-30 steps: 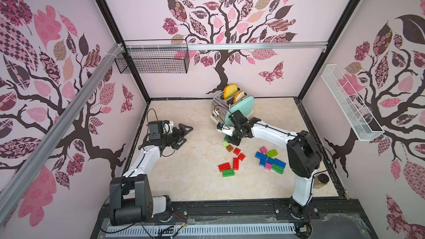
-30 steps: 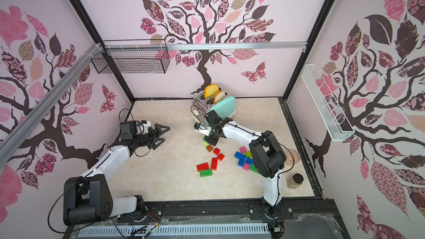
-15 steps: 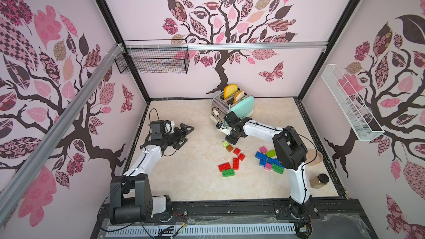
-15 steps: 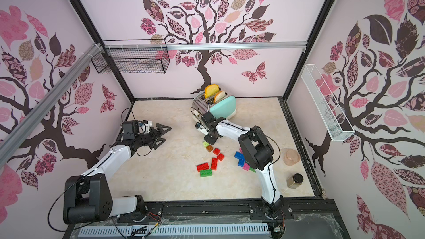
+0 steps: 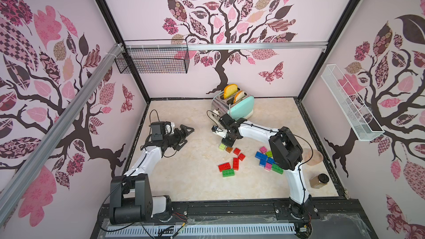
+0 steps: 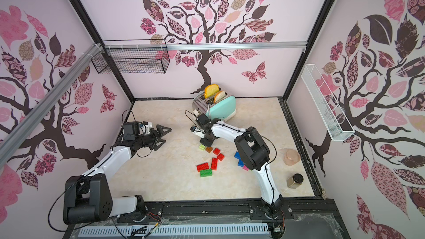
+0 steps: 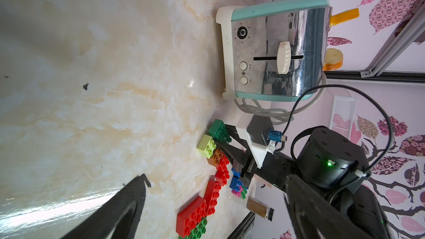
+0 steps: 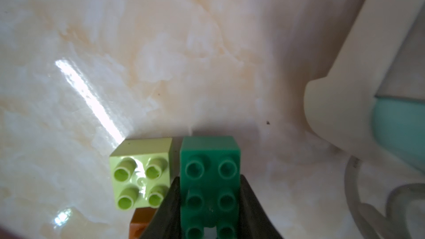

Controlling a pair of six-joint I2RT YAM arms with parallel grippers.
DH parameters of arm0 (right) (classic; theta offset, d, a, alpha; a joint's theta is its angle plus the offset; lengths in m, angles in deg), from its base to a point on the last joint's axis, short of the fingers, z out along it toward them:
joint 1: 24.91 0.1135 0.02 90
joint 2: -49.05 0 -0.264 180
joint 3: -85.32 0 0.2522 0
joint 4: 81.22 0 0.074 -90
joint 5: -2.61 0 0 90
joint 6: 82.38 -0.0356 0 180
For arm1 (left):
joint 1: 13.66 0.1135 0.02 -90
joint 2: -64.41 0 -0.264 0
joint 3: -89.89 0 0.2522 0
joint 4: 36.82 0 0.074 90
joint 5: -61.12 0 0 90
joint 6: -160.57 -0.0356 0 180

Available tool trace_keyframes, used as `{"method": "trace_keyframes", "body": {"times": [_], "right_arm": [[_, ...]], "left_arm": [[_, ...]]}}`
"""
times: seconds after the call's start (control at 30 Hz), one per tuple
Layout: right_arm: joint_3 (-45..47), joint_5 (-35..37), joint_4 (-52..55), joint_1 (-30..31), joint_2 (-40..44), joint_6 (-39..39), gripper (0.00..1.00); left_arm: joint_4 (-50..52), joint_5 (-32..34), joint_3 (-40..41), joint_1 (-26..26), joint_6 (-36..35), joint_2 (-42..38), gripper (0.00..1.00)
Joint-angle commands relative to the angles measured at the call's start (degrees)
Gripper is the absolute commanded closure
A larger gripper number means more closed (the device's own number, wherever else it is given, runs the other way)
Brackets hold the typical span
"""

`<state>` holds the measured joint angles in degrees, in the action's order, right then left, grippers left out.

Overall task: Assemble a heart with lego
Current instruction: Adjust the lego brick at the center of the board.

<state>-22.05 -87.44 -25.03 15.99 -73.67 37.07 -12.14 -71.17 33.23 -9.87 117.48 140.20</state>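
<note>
Well, the pale marbled table (image 5: 195, 180) spreads under both my arms. At its far edge stands the mint and chrome toaster (image 5: 241, 108), with two slices of bread (image 5: 231, 90) poking up from its slots.

My left claw (image 5: 189, 136) hangs over bare table on its own side. Its fingers are spread wide with nothing between them, well apart from every brick.

My right claw (image 8: 209, 189) points down just in front of the toaster. It pinches a long dark green brick (image 8: 209, 157) by its sides, studs up. I cannot tell whether that brick touches the table.

Off by the right edge sit a pink bowl (image 5: 312, 157) and a small brown jar (image 5: 318, 181).

A heap of blue, pink and green bricks (image 5: 261, 157) lies partly hidden behind my right elbow.

Nearer the middle, a long red brick (image 5: 224, 166) touches a long green brick (image 5: 228, 173), and another long red one (image 5: 236, 163) lies just beside them. Two small red bricks (image 5: 236, 151) lie between those and my right claw.

A small lime brick (image 8: 141, 175) sits just beside the dark green one. A brown brick (image 5: 229, 149) touches the lime one's near side.
</note>
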Motion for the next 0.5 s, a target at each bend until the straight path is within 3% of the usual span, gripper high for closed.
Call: {"method": "trace_keyframes", "body": {"times": [0.0, 0.27, 0.47], "right_arm": [[1.48, -1.09, 0.98, 0.69, 1.2, -2.78, 0.68], [9.54, -1.87, 1.48, 0.37, 5.54, -7.22, 0.68], [15.88, -4.44, -0.64, 0.51, 11.89, -9.02, 0.68]], "left_arm": [[-1.02, 0.1, 1.01, -0.18, -0.25, -0.91, 0.03], [-2.29, 0.23, 1.65, -0.73, 0.03, -0.39, 0.03], [-4.38, 1.01, 1.94, -4.67, 1.26, 1.36, 0.03]]}}
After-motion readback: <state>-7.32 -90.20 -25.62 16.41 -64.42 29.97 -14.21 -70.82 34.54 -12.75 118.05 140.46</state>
